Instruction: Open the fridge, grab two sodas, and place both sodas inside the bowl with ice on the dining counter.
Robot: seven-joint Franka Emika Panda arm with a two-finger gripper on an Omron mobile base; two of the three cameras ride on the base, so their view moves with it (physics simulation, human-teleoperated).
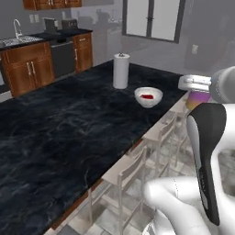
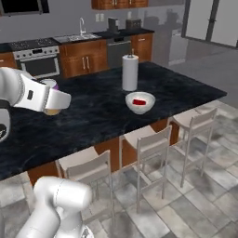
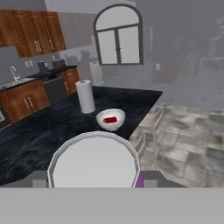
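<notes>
My gripper (image 1: 198, 92) is shut on a soda (image 1: 198, 100), purple above orange-brown. It hangs near the stool-side edge of the dining counter (image 1: 69, 128). In the hand view the can's silver top (image 3: 93, 159) sits large between my fingers. The white bowl (image 1: 148, 97) stands on the black marble counter near its right edge, with a red soda (image 1: 147, 96) lying in it. From the right base the held soda (image 2: 52, 110) peeks out under the hand, left of the bowl (image 2: 140, 102). The bowl (image 3: 110, 119) lies ahead of the can. The fridge is out of view.
An upright paper towel roll (image 1: 121, 71) stands just behind the bowl. Several light stools (image 2: 148, 144) line the counter's near side. Brown cabinets, a sink and an oven (image 2: 39, 62) run along the back wall. Tiled floor (image 2: 204, 186) spreads to the right.
</notes>
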